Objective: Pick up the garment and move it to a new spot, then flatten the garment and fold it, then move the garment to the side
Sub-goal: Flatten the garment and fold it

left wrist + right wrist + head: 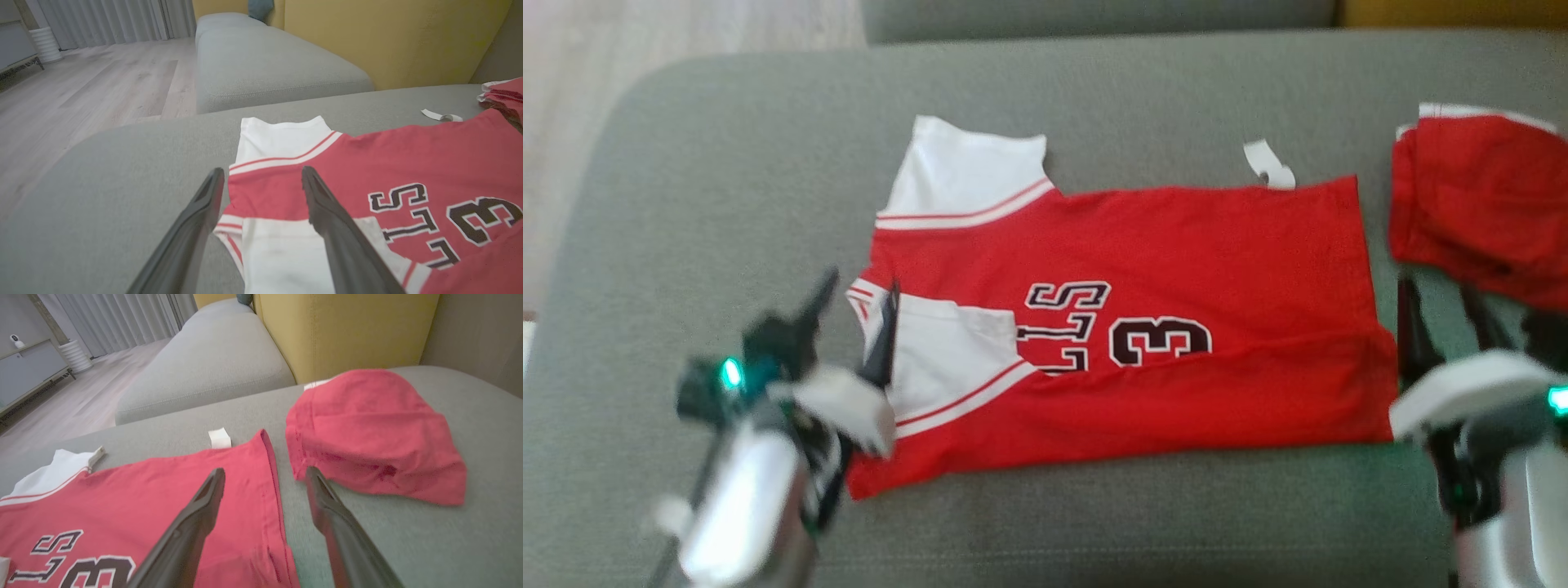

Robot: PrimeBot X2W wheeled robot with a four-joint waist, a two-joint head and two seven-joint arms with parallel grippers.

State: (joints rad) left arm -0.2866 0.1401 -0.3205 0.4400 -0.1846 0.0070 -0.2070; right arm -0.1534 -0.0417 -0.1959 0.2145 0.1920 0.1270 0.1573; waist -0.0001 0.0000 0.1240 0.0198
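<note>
My left gripper [862,282] and right gripper [1437,287] both stand spread, holding nothing. The red jersey [1176,261] lies flat on the grey cushion [727,163], its long axis running between them: sleeve end under my left jaws, hem edge under my right

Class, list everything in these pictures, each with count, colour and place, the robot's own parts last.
jersey: one, red with white sleeves and dark lettering, laid out on the near cushion
second garment: one, red with white trim, right of the jersey
tag: one plain to see, white, at the jersey's far edge
near cushion: one, grey, under both garments
far cushion: one, grey, beyond it
backrest: one, yellow, behind the cushions
floor: one, pale wood, left of the cushions
curtains: grey, count unclear, beyond the floor
left gripper: one, dark, open, astride the jersey's left edge
right gripper: one, dark, open, astride the jersey's right edge
</note>
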